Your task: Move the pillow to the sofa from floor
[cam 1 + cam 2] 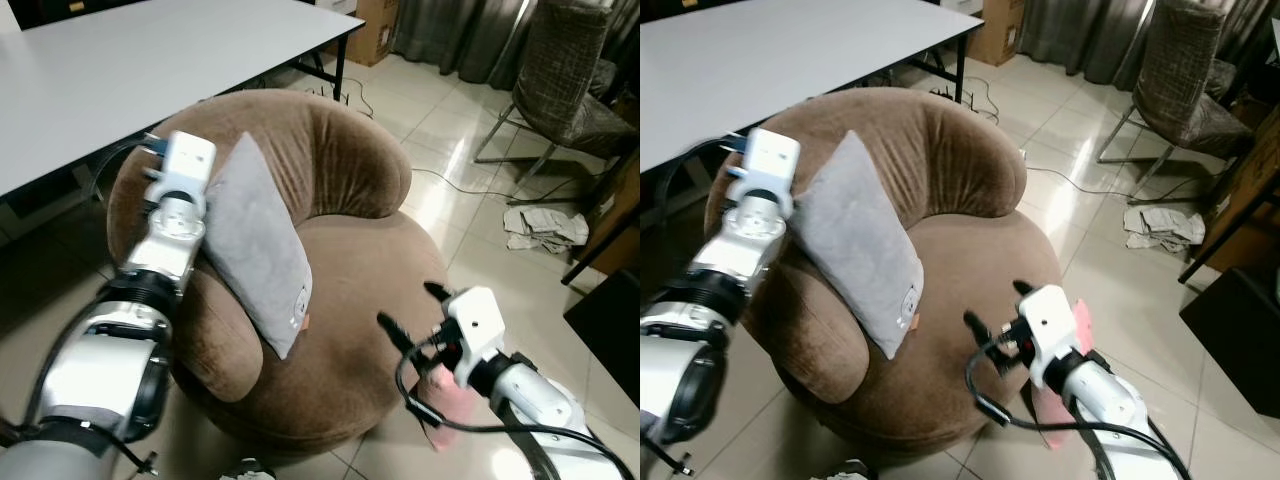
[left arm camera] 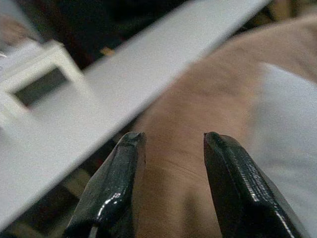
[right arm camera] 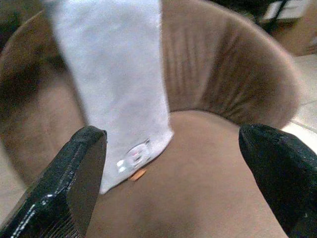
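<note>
1. Table (image 1: 120, 70): white top, behind the sofa, well apart from the work.
2. Sofa (image 1: 350, 270): round brown tub chair on a tile floor (image 1: 460, 130). The landmark for all below. Acts as the only container here; its seat holds the pillow and nothing else that can be made out.
3. Pillow (image 1: 255, 240): grey, already on the sofa, off the floor. It stands tilted on a lower corner, leaning against the sofa's left armrest. A small label (image 3: 132, 156) sits near the low corner.
4. Handling, as a judgement: soft, light and floppy, fabric with good grip, not fragile. It would sag if pinched at one corner; a hold across an edge or mid-body looks safer. Leaning as it is, it may slump down onto the seat.
5. Left gripper (image 2: 171, 163): at the sofa's left armrest, just behind the pillow's upper edge. Fingers (image 2: 114, 188) spread, nothing between them but brown upholstery beyond.
6. Right gripper (image 1: 412, 308): over the sofa's front right edge, aimed at the seat and pillow. Fingers spread wide, holding nothing, apart from the pillow.
7. Task looks unfinished; a pink pillow on the floor beside the sofa seems left to move.
</note>
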